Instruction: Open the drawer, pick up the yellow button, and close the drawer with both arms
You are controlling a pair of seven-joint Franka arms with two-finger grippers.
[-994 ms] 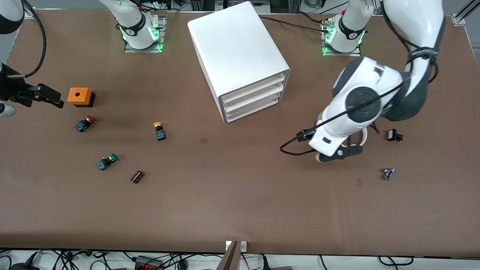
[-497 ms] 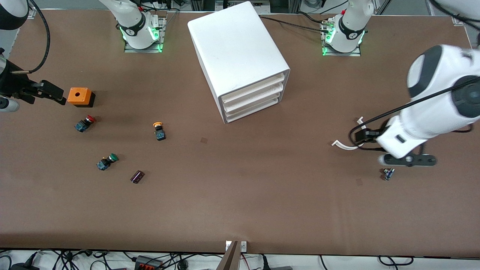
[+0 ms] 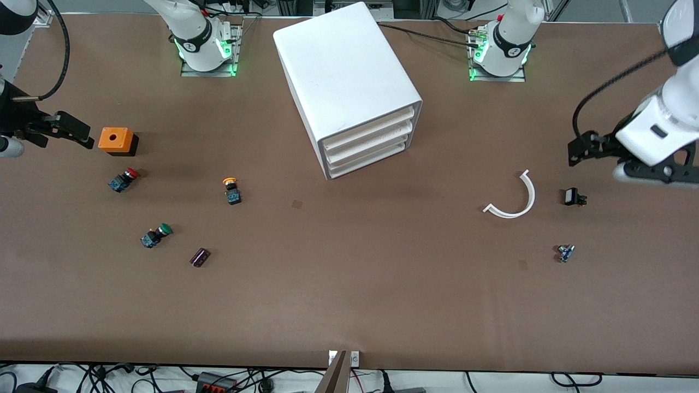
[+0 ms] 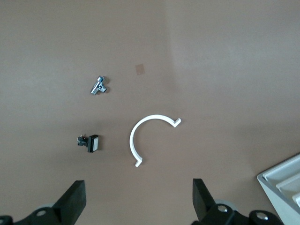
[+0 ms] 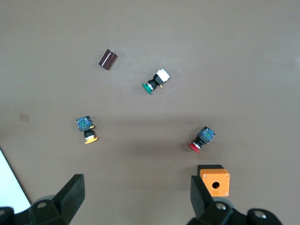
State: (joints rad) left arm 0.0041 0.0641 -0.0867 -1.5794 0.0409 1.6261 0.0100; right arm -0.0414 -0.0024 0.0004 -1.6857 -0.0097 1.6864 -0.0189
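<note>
The white cabinet [image 3: 349, 76] stands at the middle of the table with all three drawers pushed in. The drawer [image 3: 370, 127] is the uppermost one. The yellow-capped button [image 3: 231, 189] lies on the table toward the right arm's end, also seen in the right wrist view as the button [image 5: 87, 130]. My right gripper [image 5: 136, 194] hangs open and empty over the table near the orange box. My left gripper [image 4: 139, 201] hangs open and empty over the left arm's end, above the bare table beside a white arc.
An orange box [image 3: 116, 141], a red-capped button [image 3: 124, 179], a green-capped button [image 3: 157, 234] and a dark capacitor [image 3: 200, 257] lie around the yellow one. A white arc [image 3: 513, 199], a black part [image 3: 572, 197] and a small metal part [image 3: 565, 252] lie toward the left arm's end.
The left arm has swung away from the cabinet toward its own end of the table, uncovering the white arc and the black part. The right arm has barely shifted.
</note>
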